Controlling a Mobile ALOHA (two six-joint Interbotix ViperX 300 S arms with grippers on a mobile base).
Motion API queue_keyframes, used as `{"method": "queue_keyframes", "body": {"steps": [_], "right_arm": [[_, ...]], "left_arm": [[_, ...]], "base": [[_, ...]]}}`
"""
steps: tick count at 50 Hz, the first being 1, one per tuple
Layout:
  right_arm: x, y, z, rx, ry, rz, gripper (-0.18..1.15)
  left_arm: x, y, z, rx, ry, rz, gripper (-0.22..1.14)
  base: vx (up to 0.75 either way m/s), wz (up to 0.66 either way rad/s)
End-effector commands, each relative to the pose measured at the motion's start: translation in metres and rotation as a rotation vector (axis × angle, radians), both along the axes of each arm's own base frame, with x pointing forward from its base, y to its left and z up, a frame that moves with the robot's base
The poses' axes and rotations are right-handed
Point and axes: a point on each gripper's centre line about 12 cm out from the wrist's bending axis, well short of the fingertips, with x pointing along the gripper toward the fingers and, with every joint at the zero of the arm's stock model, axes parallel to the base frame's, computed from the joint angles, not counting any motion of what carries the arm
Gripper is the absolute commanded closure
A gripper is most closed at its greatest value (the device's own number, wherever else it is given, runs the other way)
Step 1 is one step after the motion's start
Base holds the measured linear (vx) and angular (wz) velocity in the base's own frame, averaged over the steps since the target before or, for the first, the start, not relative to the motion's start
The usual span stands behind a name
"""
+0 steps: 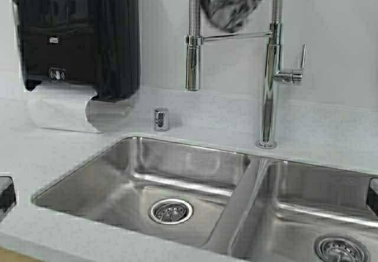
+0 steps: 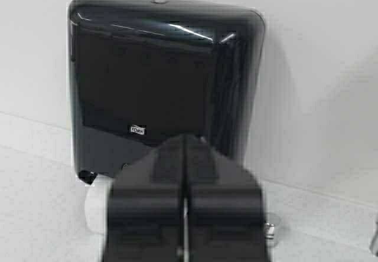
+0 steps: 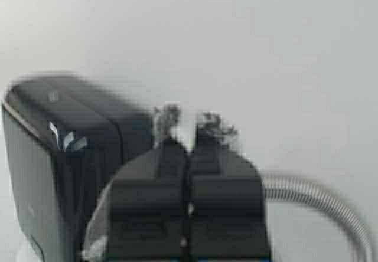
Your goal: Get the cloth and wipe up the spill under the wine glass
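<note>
Left gripper clenched on nothing, facing the paper towel dispenser, right gripper holding the patterned cloth high over the spring faucet, hanging downward; wine glass unseen.

A soft dark grey cloth with a white leafy pattern hangs over a shiny chrome spring-neck faucet. A glossy black wall-mounted paper towel dispenser holds white paper, seen just beyond the matte black left gripper fingers. The brushed silver steel double sink sits in a pale grey-white countertop.
</note>
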Motion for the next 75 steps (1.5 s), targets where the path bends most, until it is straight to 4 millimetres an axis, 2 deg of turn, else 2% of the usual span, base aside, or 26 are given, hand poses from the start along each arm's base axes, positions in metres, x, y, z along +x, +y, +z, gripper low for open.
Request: {"method": "queue_keyframes", "body": {"steps": [1,16,30,57,66,75], "right_arm": [[-0.016,-0.001,0.037,0.024,-0.055,0.01,0.91],[-0.03,0.005,0.039,0.009,-0.016,0.037,0.91],[-0.043,-0.002,0.037,0.009,0.008,0.035,0.91],[-0.046,0.001,-0.032,-0.048,0.148,0.048,0.91],[-0.053,-0.003,-0.058,-0.077,0.193,0.047,0.91],[-0.069,-0.012,-0.079,-0.088,0.215,0.049,0.91]], "left_arm": [[0.002,0.0,0.003,0.003,-0.003,0.0,0.89],[0.004,0.0,0.001,-0.001,0.011,-0.001,0.89],[0.004,0.0,-0.001,-0.003,0.022,-0.001,0.89],[0.001,0.0,0.004,-0.009,0.0,-0.001,0.89],[0.002,0.0,0.003,-0.004,0.014,-0.001,0.89],[0.006,0.0,0.002,0.004,0.035,-0.001,0.89]], "base": [[-0.13,-0.01],[-0.16,0.05],[-0.16,0.1],[-0.18,0.19],[-0.14,0.27],[-0.12,0.34]]}}
